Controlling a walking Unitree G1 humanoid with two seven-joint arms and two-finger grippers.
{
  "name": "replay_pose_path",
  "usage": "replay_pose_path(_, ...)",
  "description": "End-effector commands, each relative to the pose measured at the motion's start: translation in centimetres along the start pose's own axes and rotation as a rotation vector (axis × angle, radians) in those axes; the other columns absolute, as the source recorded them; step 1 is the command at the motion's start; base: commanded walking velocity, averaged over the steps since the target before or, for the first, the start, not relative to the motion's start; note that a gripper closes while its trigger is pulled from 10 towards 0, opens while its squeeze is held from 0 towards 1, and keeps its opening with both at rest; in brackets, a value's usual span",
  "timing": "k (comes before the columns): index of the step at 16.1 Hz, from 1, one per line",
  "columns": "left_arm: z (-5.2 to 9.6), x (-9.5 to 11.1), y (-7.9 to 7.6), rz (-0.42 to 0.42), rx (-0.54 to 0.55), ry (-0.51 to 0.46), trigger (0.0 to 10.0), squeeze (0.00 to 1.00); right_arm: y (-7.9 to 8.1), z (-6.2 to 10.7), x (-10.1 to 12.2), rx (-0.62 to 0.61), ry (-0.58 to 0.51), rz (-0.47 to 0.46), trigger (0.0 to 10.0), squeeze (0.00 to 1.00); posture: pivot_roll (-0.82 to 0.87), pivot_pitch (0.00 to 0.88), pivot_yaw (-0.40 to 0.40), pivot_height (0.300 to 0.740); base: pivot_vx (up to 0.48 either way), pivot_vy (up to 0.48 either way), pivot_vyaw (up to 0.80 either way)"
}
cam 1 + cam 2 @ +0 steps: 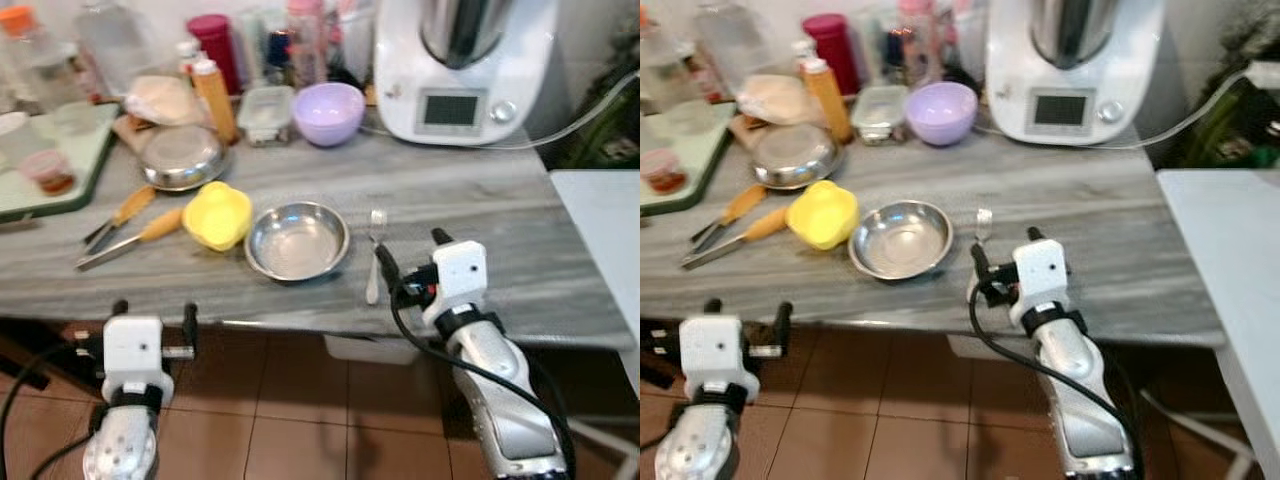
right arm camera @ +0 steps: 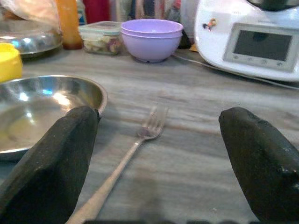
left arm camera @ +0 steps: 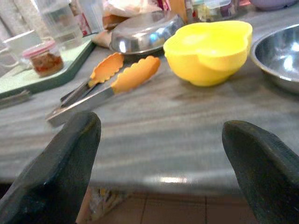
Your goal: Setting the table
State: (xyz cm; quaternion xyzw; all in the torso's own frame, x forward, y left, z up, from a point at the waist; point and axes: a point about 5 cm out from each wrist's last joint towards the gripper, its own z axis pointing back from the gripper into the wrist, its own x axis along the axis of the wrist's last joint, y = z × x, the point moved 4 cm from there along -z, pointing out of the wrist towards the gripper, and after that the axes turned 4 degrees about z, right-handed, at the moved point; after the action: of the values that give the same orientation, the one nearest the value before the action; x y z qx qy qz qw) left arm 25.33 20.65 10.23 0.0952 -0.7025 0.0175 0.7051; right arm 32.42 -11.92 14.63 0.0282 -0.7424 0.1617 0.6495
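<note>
right gripper (image 1: 412,262) spread wide over fork (image 1: 374,262), center frame | left gripper (image 1: 155,314) spread, lower left | fork thin, light, slippery; grab mid-handle | bowl (image 1: 297,240) beside

Grey-veined table (image 1: 480,190), yellow bowl (image 1: 217,215), lilac bowl (image 1: 328,112), orange-tipped tongs (image 1: 130,225).

each arm is a rounded silver shell that ends in a white, boxy wrist block with a small dark dot on its face. the right arm (image 1: 505,400) carries thick black cables looping along its side, with a red fitting at the wrist. the left arm (image 1: 122,445) has a ridged black collar below its block. both carry long, matte black, blunt-tipped fingers (image 2: 51,168).
</note>
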Motion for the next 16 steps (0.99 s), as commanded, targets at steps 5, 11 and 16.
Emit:
replay_pose_path(5, 0.0, -0.6, -0.1, -0.018, 0.027, 0.018, 10.0, 0.00, -0.3, 2.0, -2.3, 0.020, 0.064, 0.066, 10.0, 0.00, -0.09, 0.113, 0.074, 0.740, 0.000, 0.000, 0.00)
replay_pose_path(11, 0.0, -1.2, -0.2, -0.023, 0.044, 0.026, 10.0, 0.00, -1.3, 2.4, -3.0, 0.010, 0.080, 0.089, 10.0, 0.00, -0.09, 0.102, 0.073, 0.740, 0.000, 0.000, 0.00)
replay_pose_path(16, 0.0, -1.4, -0.4, -0.028, 0.046, 0.024, 10.0, 0.00, -1.3, 1.7, -1.4, -0.006, 0.022, 0.076, 10.0, 0.00, -0.10, 0.095, 0.081, 0.740, 0.000, 0.000, 0.00)
